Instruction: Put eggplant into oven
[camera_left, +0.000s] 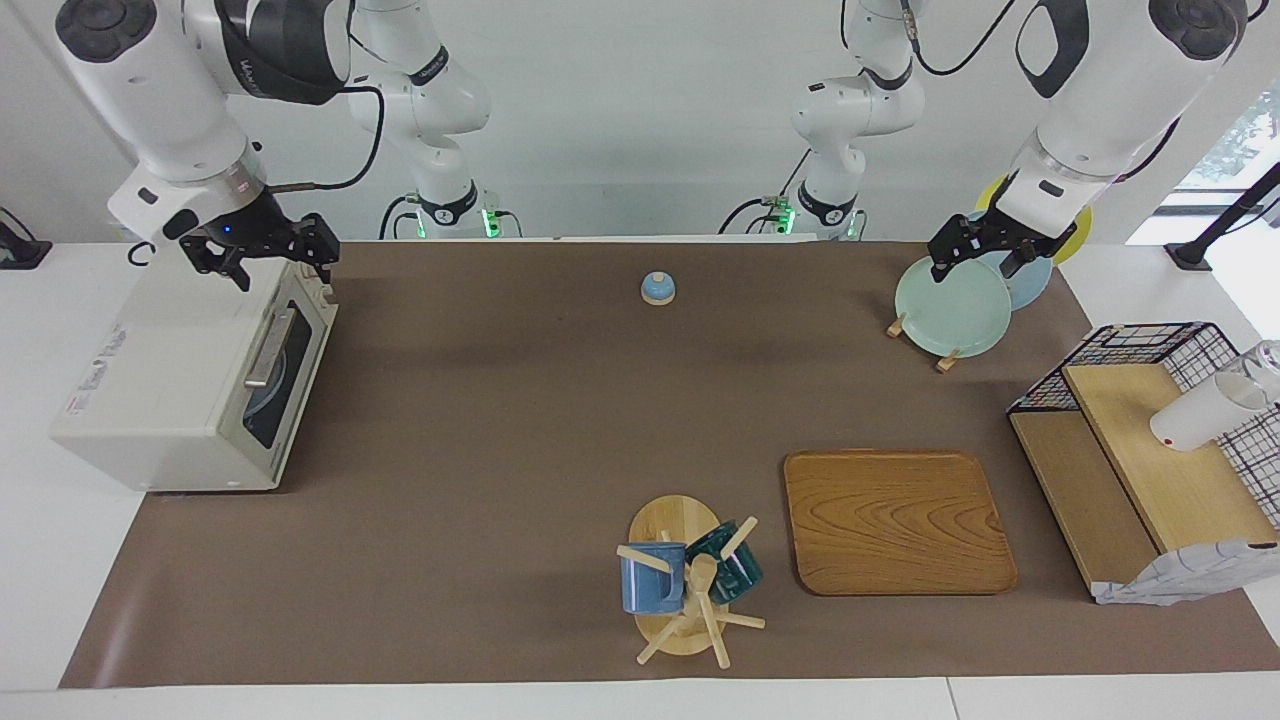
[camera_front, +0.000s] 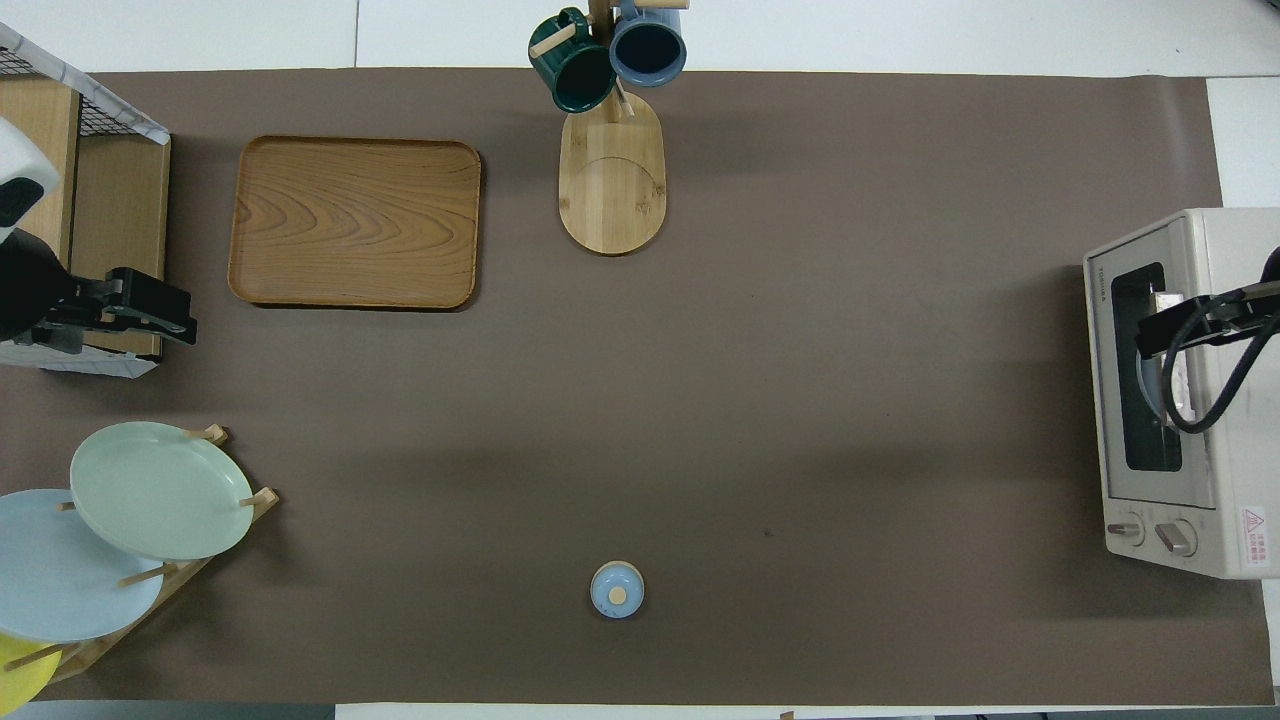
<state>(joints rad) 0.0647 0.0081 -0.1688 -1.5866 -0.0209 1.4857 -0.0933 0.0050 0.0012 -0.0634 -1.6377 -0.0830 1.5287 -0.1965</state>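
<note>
The cream-white oven (camera_left: 170, 400) stands at the right arm's end of the table, and it also shows in the overhead view (camera_front: 1180, 400). Its dark glass door (camera_left: 275, 385) with the metal bar handle (camera_left: 267, 350) is shut. A pale bluish round shape shows through the glass. The eggplant is not in view in either frame. My right gripper (camera_left: 265, 262) hangs open and empty over the oven's top edge by the door (camera_front: 1165, 335). My left gripper (camera_left: 978, 262) is open and empty near the plate rack (camera_front: 150, 310).
A rack holds a pale green plate (camera_left: 952, 306), a blue plate and a yellow plate. A small blue lid (camera_left: 657, 289) lies near the robots. A wooden tray (camera_left: 895, 520), a mug tree (camera_left: 690, 580) with two mugs and a wire basket shelf (camera_left: 1150, 450) stand farther out.
</note>
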